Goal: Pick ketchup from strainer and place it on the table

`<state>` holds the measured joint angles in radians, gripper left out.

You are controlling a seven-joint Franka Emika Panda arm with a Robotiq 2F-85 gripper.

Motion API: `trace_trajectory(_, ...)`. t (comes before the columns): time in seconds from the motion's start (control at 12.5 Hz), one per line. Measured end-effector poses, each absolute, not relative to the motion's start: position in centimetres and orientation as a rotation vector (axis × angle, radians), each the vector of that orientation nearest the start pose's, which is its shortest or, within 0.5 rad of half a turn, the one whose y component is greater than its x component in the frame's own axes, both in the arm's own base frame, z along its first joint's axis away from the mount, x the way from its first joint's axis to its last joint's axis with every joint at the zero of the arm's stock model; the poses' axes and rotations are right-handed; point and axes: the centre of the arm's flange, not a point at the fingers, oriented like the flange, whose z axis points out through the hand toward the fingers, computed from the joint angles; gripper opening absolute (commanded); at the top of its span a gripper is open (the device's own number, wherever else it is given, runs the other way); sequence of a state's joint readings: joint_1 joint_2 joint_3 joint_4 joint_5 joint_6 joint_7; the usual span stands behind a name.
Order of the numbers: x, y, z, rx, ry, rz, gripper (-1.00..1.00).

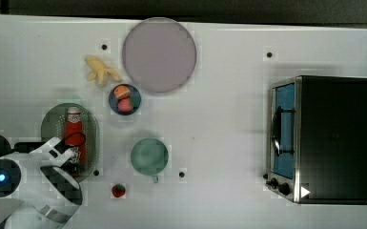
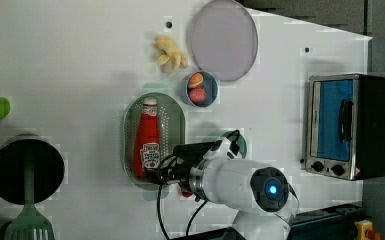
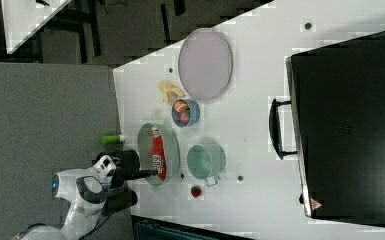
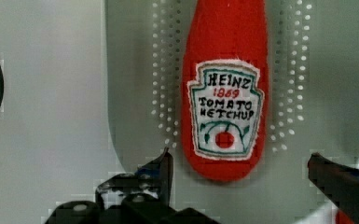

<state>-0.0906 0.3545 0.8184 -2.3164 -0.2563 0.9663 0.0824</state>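
White table [image 1: 229, 133], ketchup [image 1: 74, 133] lengthwise in strainer [image 1: 91, 125], cap toward plate [image 1: 158, 54]

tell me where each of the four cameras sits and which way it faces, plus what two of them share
Top view: overhead, straight down at the table; arm at the lower left.
Left view: high, steeply down; arm reaches toward the strainer.
Right view: high, farther off, table and floor; arm at the lower left.
Wrist view: on the wrist, close on the ketchup; open hand, fingers either side of its base.
Top and left views share the ketchup, strainer and toaster oven.
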Motion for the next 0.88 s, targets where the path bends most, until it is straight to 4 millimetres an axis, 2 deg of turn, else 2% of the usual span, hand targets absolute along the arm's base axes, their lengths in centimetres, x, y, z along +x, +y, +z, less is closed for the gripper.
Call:
trace_trajectory(0.16, 38.2, 35.9, 21.9, -3.031, -0.137, 0.107, 1.0)
trace_trajectory(0.4, 38.3, 36.0, 19.3, -2.996, -0.152, 0.125, 1.0)
trace_trajectory(0.56, 38.5, 35.5, 17.5, -3.007, -0.108, 0.155, 1.0)
trace_trajectory(0.8, 40.0, 35.4, 15.0, -3.005, -0.01, 0.191, 1.0)
trace_trajectory(0.88, 40.3, 35.2, 14.3, -3.008, 0.038, 0.204, 0.91)
